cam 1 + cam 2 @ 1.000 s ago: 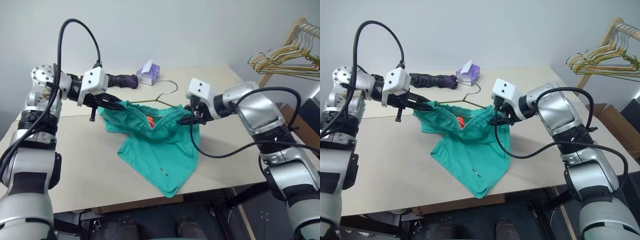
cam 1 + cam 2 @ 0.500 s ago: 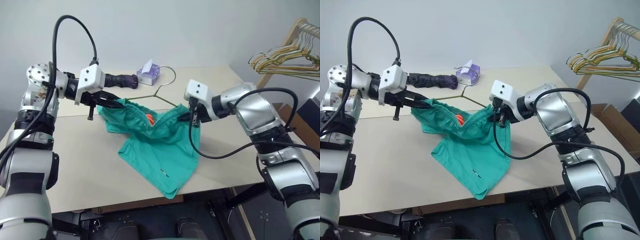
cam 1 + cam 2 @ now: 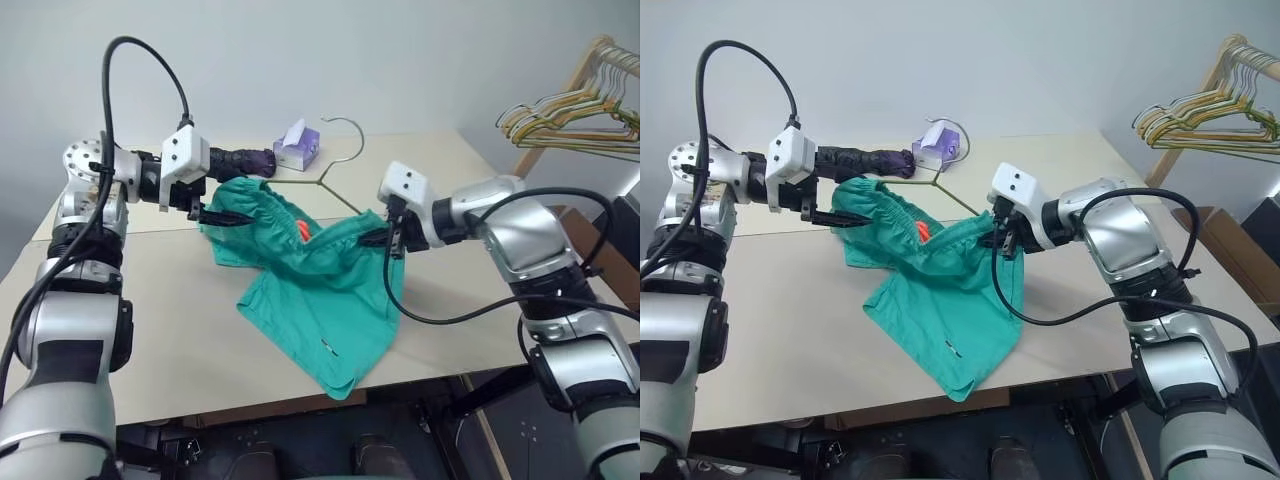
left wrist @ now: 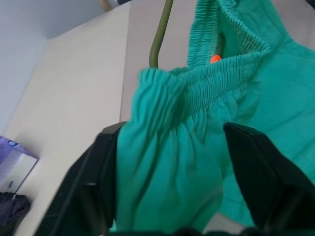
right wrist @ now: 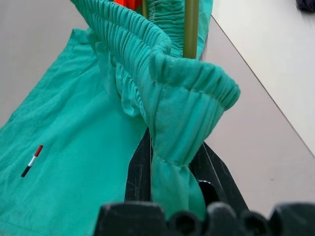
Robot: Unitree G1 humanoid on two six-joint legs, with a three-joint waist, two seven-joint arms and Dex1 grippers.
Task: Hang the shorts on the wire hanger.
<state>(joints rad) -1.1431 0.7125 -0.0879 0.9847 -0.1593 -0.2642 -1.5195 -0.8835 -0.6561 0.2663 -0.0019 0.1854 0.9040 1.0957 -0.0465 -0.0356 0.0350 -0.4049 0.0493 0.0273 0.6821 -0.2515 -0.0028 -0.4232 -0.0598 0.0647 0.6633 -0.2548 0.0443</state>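
The shorts (image 3: 320,290) hung over the table (image 3: 170,330), waistband threaded on the wire hanger (image 3: 325,178). The right gripper (image 5: 172,162) was clamped on one waistband corner; the left gripper (image 4: 172,162) had its jaws wide apart around the other.

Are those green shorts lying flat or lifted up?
Partly lifted: the right pincer holds the shorts' waistband up; the legs trail on the table.
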